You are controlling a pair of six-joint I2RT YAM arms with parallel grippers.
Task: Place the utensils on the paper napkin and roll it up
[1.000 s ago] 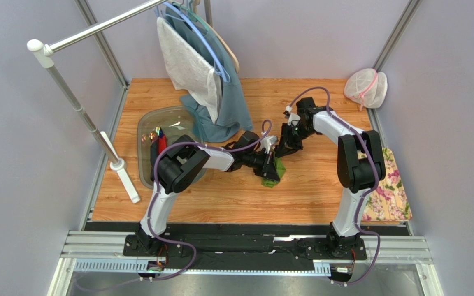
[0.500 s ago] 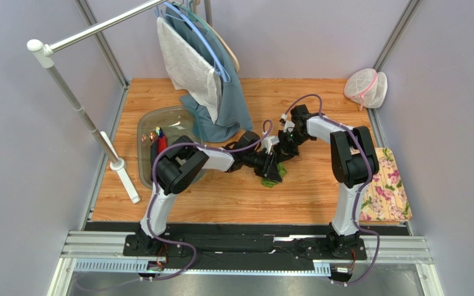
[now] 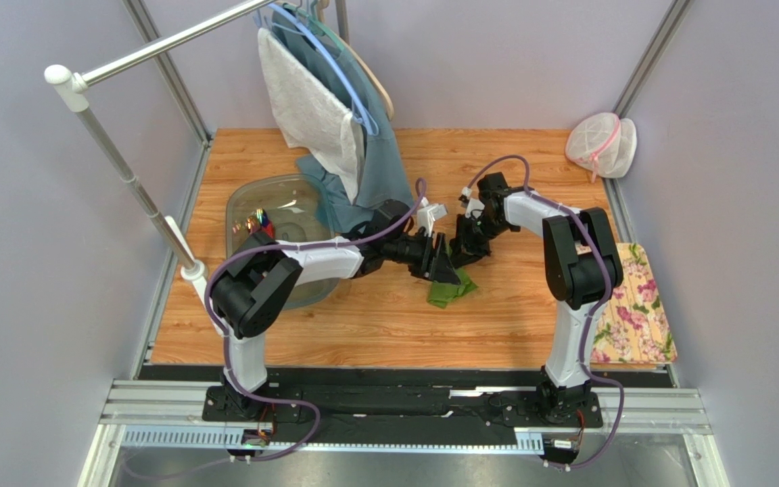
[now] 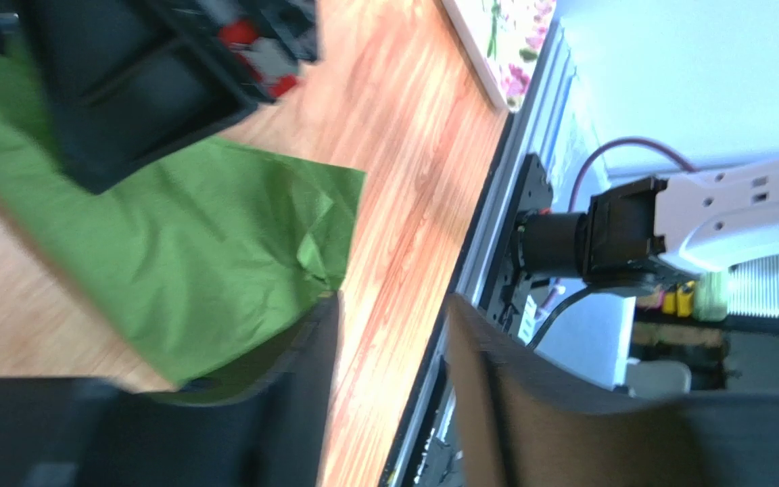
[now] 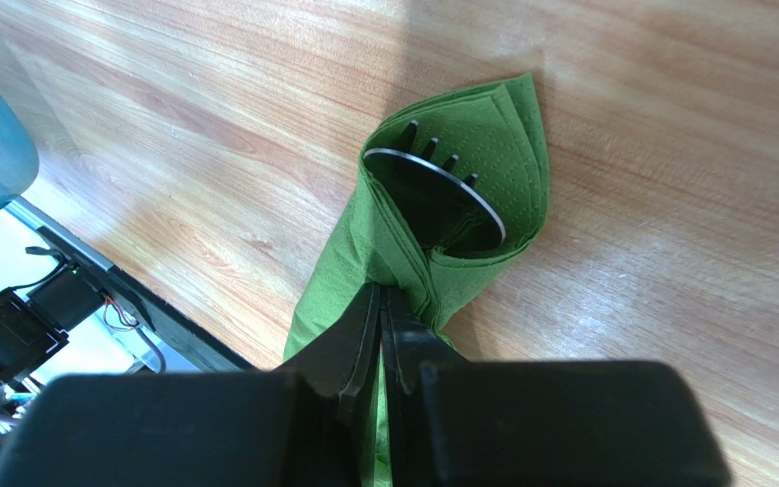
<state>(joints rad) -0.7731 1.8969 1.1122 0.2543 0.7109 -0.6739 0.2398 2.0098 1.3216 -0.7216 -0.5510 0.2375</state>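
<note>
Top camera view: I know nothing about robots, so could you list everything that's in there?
paper napkin: one, grass green, mid-table, folded around the utensils
utensils: black, fork tines showing, inside the napkin; count unclear
clear plastic tub: one, see-through, left of table, small coloured items inside
garment: one, teal blue, hanging at the back
towel: one, white, hanging in front of the garment
clothes rail: one, white, left
mesh bag: one, white with pink trim, back right
mat: one, pink flowered, right edge
table: one, wooden
left end effector: black, open, beside the napkin
right end effector: black, shut on the napkin
</note>
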